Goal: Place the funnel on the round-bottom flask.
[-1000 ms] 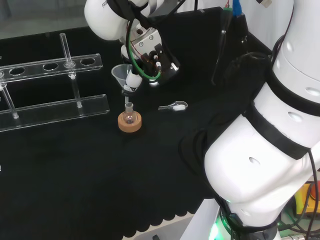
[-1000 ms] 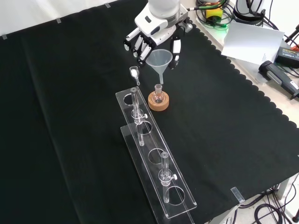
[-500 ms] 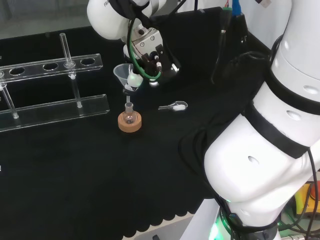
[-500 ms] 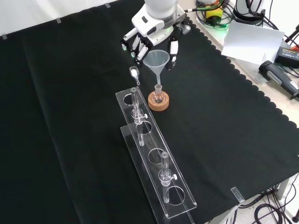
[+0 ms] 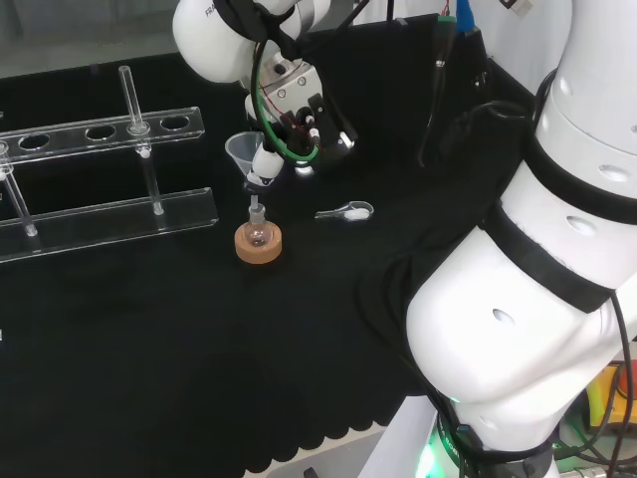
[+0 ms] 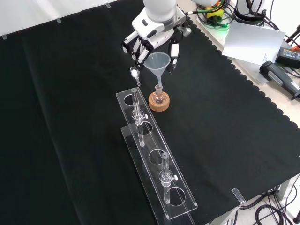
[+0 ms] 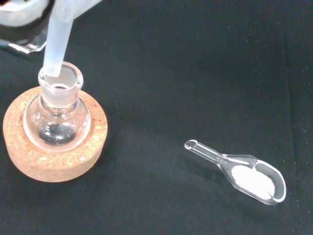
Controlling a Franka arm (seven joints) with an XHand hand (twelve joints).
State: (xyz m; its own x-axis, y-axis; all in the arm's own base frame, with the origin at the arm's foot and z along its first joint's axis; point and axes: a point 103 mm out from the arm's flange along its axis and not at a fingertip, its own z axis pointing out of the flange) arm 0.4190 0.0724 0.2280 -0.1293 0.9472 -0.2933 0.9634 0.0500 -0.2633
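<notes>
In the head view, the hand [image 5: 299, 124] is positioned above the cork ring [image 5: 258, 242], with its fingers curled around the cone of the clear funnel [image 5: 247, 154]. The funnel stem points down at the neck of the round-bottom flask [image 5: 258, 227], which sits upright in the cork ring. A glass scoop [image 5: 346, 211] containing white powder lies on the black cloth [image 5: 149, 329] to the right of the ring. A clear tube rack [image 5: 100, 179] stands to the left, holding an upright glass tube [image 5: 129, 100]. In the front view, the hand [image 6: 152, 35] enters from the top, its fingers bent downward and pinching the funnel [image 6: 157, 63] below the cone's rim. The funnel is upright, directly above the flask [image 6: 159, 96], and its stem tip is at the flask mouth. The cork ring [image 6: 159, 102] rests just beside the far end of the rack [image 6: 154, 154]; the scoop [image 6: 135, 73] lies to the left of the funnel. In the wrist view, the funnel stem [image 7: 56, 41] meets the rim of the flask [image 7: 57, 115] at the mouth; whether the tip is inside the neck cannot be determined. The flask is seated in the cork ring [image 7: 54, 152], and the scoop [image 7: 242, 171] lies well apart on the cloth [image 7: 195, 73].
</notes>
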